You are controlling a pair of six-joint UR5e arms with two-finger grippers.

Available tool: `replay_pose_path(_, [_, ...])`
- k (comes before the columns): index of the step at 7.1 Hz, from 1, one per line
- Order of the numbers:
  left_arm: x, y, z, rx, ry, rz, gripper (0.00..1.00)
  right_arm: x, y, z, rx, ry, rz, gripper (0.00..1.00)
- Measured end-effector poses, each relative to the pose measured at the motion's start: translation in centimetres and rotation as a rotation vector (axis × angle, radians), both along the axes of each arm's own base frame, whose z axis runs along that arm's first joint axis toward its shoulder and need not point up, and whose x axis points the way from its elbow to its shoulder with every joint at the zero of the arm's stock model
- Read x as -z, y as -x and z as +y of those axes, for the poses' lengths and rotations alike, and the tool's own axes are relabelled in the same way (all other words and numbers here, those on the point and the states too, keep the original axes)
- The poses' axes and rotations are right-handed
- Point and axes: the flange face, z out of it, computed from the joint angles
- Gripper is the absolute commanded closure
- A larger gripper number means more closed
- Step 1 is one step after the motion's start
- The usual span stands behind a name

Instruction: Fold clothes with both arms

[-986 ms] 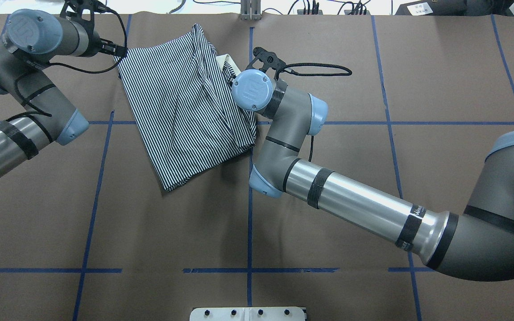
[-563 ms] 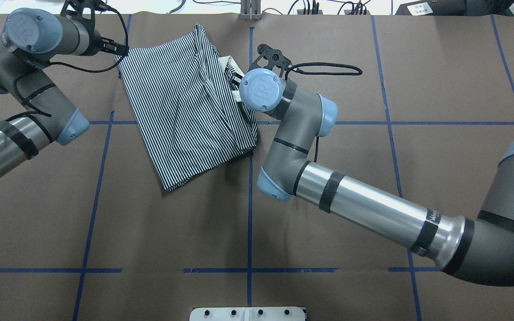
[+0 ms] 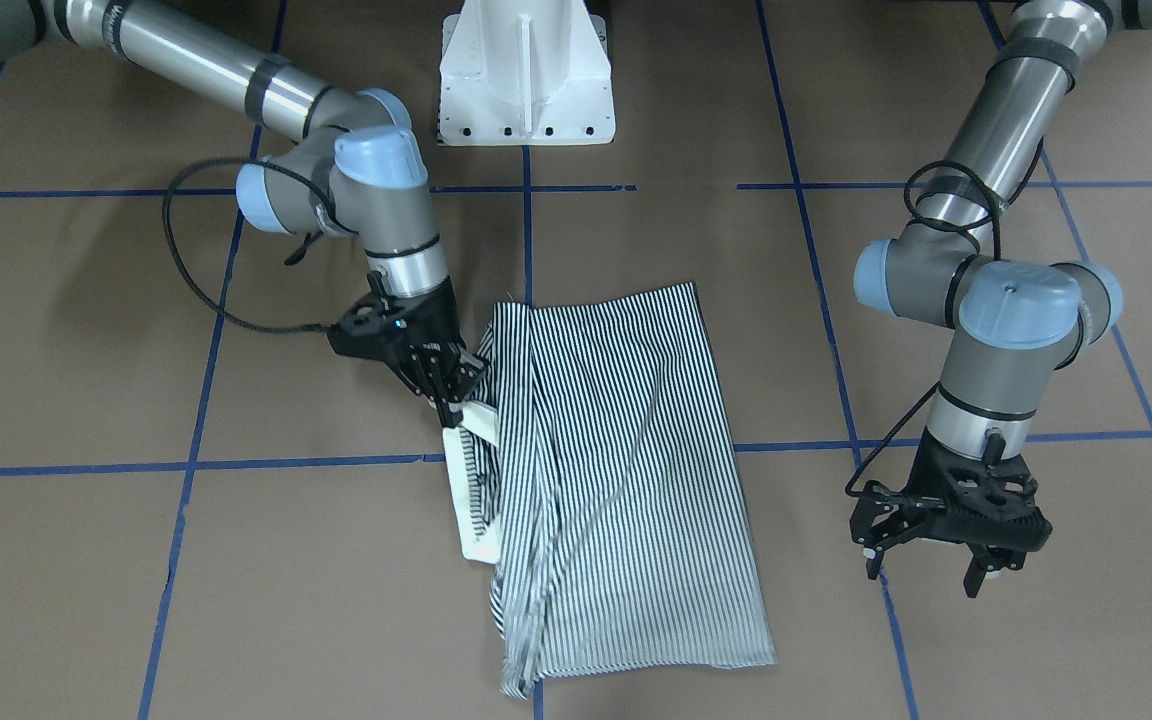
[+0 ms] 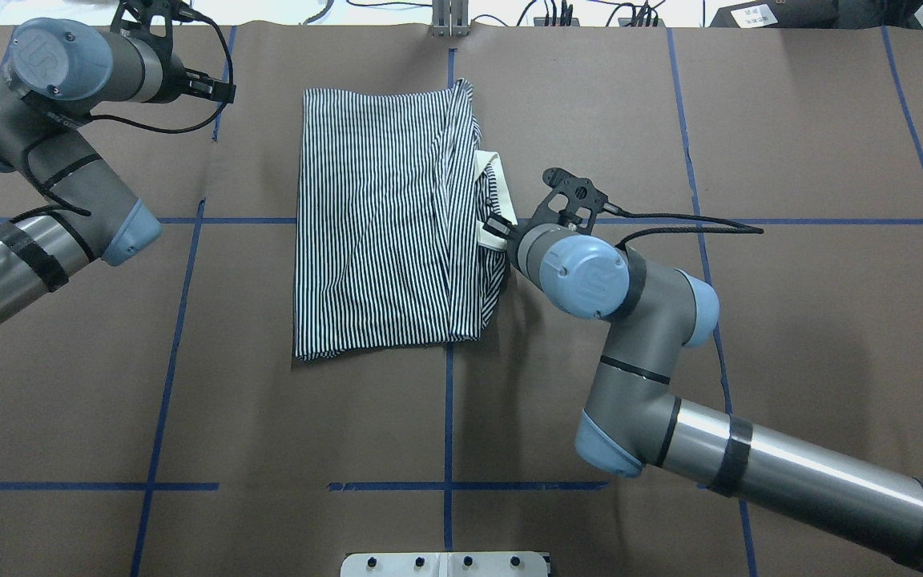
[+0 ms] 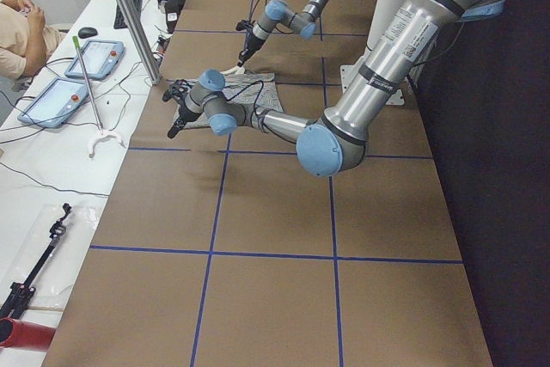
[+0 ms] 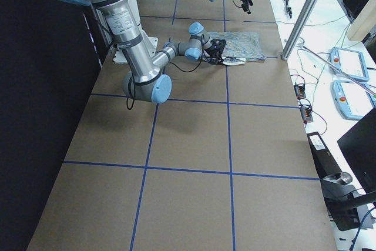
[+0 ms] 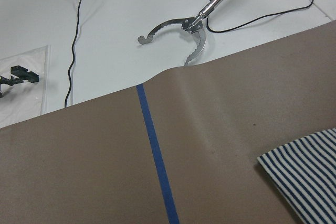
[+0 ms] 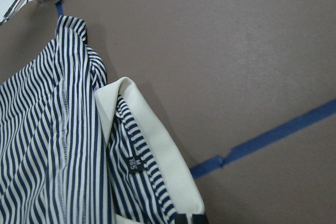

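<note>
The desk [image 4: 750, 336] is covered in brown paper, crossed by a grid of blue tape lines [image 4: 447, 401]. A striped polo shirt [image 4: 381, 224] lies folded on it towards the far edge, with its cream collar [image 8: 168, 161] showing at one side. A white base plate [image 4: 445, 563] sits at the near edge.

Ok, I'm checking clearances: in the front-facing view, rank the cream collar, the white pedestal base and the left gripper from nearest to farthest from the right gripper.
1. cream collar, pinched in the right gripper itself.
2. white pedestal base, at the view's top centre.
3. left gripper, open, at the view's right.
</note>
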Motion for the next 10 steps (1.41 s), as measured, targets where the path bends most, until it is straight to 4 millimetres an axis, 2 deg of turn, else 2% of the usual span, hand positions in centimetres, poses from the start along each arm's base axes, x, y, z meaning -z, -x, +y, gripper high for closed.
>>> replay_pose_path(1, [0.1, -0.1, 0.2, 0.000, 0.001, 0.004, 0.00, -1.7, -1.1, 2.0, 0.003, -0.011, 0.015, 1.00])
replay_pose_path(2, [0.1, -0.2, 0.3, 0.000, 0.001, 0.007, 0.00, -3.2, -2.2, 3.0, 0.016, -0.024, 0.039, 0.95])
replay_pose_path(3, [0.2, -0.3, 0.4, -0.002, 0.001, 0.008, 0.00, -4.1, -2.9, 3.5, 0.033, -0.044, 0.065, 0.01])
replay_pose_path(5, [0.3, -0.7, 0.6, -0.008, -0.001, 0.011, 0.00, -4.6, -3.6, 3.9, 0.045, -0.066, 0.093, 0.00])
replay_pose_path(6, [0.4, -0.8, 0.7, -0.008, -0.002, 0.012, 0.00, -3.7, -4.0, 4.2, 0.067, -0.085, 0.118, 0.00])
replay_pose_path(8, [0.6, -0.8, 0.8, -0.009, -0.003, 0.014, 0.00, -0.1, -5.1, 5.8, 0.181, -0.105, 0.245, 0.00])
replay_pose_path(9, [0.5, -0.8, 0.8, -0.010, -0.003, 0.014, 0.00, 2.0, -4.3, 7.1, 0.236, -0.096, 0.308, 0.00])
replay_pose_path(10, [0.5, -0.8, 0.8, -0.014, -0.001, 0.015, 0.00, 4.4, -2.6, 8.7, 0.299, -0.099, 0.369, 0.00])
